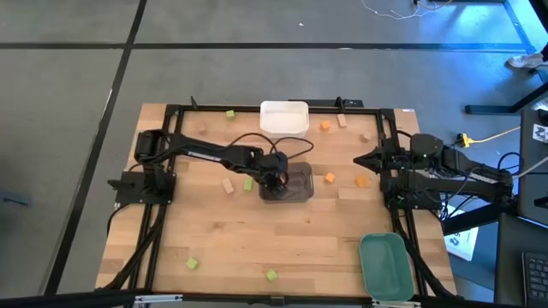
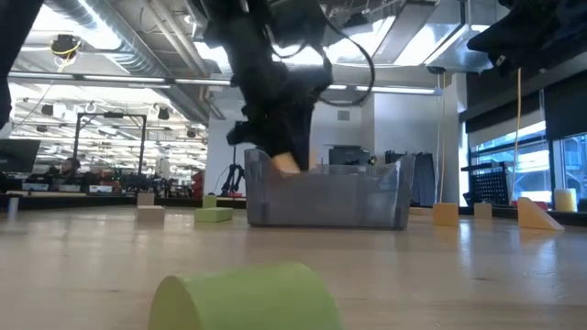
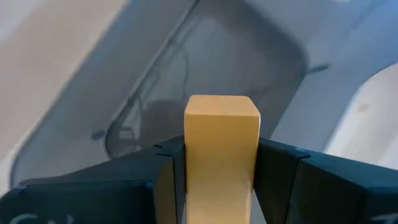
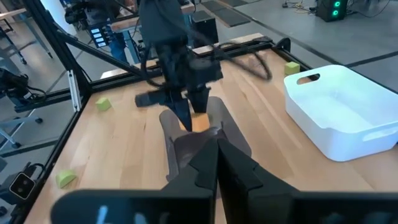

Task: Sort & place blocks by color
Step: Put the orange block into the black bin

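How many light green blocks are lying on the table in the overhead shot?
4: one green block at the far edge left of the white bin, one beside the dark grey bin, two near the front edge. The arms may hide others.

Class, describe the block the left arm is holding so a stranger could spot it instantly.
Find the dark grey bin at the table's centre. Above it hangs the left claw, clamped on an orange block. It is the only block off the table.
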Controlling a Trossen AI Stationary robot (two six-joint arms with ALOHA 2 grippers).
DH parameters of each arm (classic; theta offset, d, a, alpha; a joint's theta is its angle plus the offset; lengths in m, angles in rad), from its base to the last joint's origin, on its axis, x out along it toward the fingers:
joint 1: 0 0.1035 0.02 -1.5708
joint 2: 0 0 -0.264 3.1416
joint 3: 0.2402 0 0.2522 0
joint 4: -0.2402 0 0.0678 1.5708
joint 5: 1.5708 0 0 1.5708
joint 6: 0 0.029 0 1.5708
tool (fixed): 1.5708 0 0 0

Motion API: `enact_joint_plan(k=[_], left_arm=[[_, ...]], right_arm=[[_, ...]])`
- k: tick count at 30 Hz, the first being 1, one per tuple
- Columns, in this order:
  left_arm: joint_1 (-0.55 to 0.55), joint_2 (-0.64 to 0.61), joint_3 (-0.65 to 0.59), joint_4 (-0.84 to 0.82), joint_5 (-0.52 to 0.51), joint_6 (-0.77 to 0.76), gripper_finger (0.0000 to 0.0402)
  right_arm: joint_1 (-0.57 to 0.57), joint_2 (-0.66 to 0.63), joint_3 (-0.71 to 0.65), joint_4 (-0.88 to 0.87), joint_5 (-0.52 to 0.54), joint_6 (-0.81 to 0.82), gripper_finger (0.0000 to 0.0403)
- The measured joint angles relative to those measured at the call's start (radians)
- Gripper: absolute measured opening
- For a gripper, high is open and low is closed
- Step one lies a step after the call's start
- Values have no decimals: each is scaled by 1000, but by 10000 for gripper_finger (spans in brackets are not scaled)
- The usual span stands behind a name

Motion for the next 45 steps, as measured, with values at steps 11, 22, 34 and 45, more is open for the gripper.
enact_joint_plan(k=[11,22,34,45], left_arm=[[5,42,0,17,1,-17,159],[4,-52,0,92,1,9,160],[-7,-273,2,60,-85,30,161],[-27,-453,2,-37,-168,161,161]], right_arm=[[0,-1,0,3,-6,8,12],[0,0,8,23,-31,130,12],[2,249,398,-378,18,174,3],[-2,648,680,-879,2,392,6]])
